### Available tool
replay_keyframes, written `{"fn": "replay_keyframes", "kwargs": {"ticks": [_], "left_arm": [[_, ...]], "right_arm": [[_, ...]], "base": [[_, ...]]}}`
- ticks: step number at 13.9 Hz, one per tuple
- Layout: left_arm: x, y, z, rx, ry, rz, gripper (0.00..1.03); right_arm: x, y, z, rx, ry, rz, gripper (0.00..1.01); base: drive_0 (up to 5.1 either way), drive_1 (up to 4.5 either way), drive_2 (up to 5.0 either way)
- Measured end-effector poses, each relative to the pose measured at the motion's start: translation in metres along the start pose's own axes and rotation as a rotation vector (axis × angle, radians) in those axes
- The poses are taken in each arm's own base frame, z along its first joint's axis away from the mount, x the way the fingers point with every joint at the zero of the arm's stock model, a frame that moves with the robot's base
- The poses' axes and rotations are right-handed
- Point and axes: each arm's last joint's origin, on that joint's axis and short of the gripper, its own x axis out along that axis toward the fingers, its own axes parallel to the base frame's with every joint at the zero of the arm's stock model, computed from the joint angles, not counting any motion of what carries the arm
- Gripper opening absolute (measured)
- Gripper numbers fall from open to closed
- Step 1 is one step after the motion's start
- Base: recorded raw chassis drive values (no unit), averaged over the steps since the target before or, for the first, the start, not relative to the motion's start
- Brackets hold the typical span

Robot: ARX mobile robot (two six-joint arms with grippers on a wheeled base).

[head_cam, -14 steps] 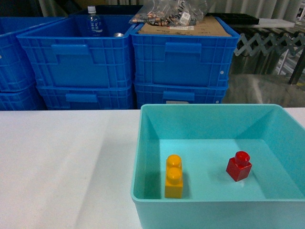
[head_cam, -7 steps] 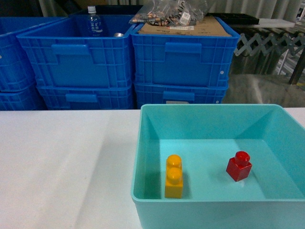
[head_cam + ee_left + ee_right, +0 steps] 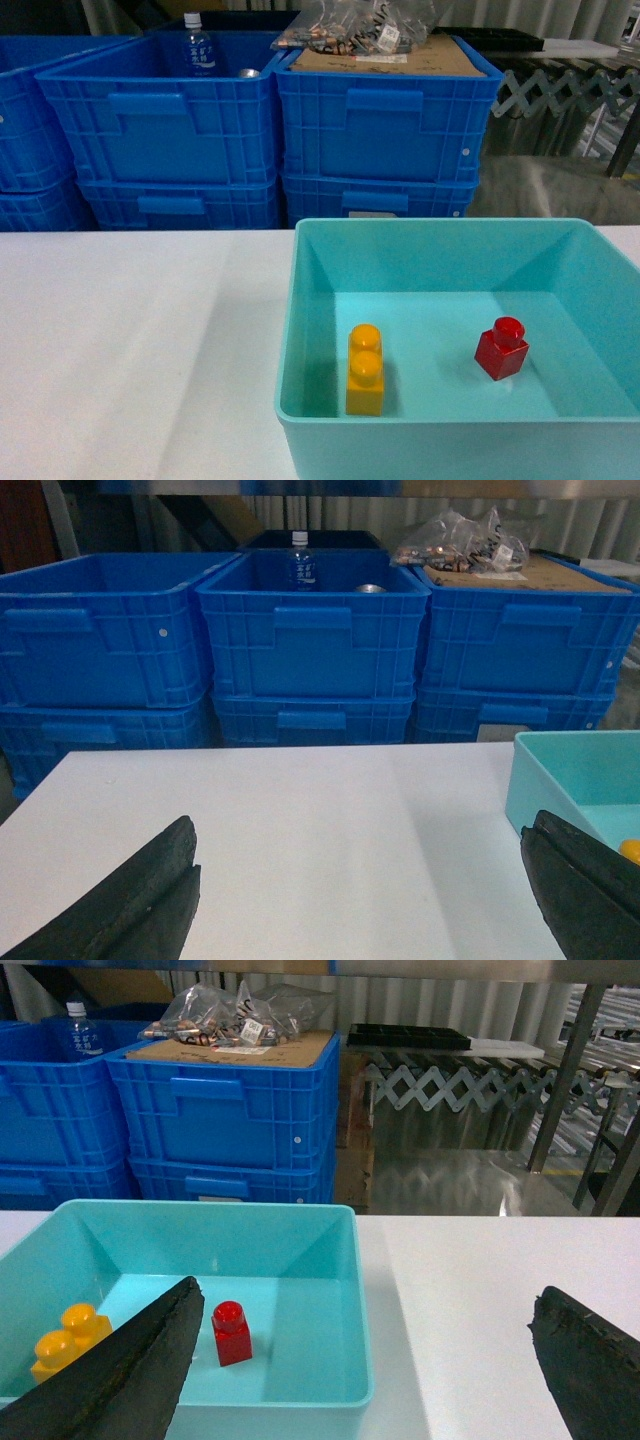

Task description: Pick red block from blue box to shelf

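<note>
Head view: the red block sits upright on the floor of the blue box, right of a yellow brick.

Nearest, both wrist views show wide-spread fingers over the white table: the left gripper hangs left of the box, the right gripper at the box's right rim, both holding nothing. The block stands apart from the brick. Beyond the table, stacked blue crates hold a bottle and bagged parts.
</note>
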Motion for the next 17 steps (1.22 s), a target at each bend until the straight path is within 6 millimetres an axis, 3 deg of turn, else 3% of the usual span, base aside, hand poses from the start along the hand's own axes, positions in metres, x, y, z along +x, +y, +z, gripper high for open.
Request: {"fn": "replay_keyframes", "kwargs": {"ticks": [17], "left_arm": [[0.0000,0.0000,0.0000,0.000,0.000,0.000,0.98]], "right_arm": [[0.0000,0.0000,0.0000,0.000,0.000,0.000,0.98]], "base": [[0.0,0.00,0.0]]}}
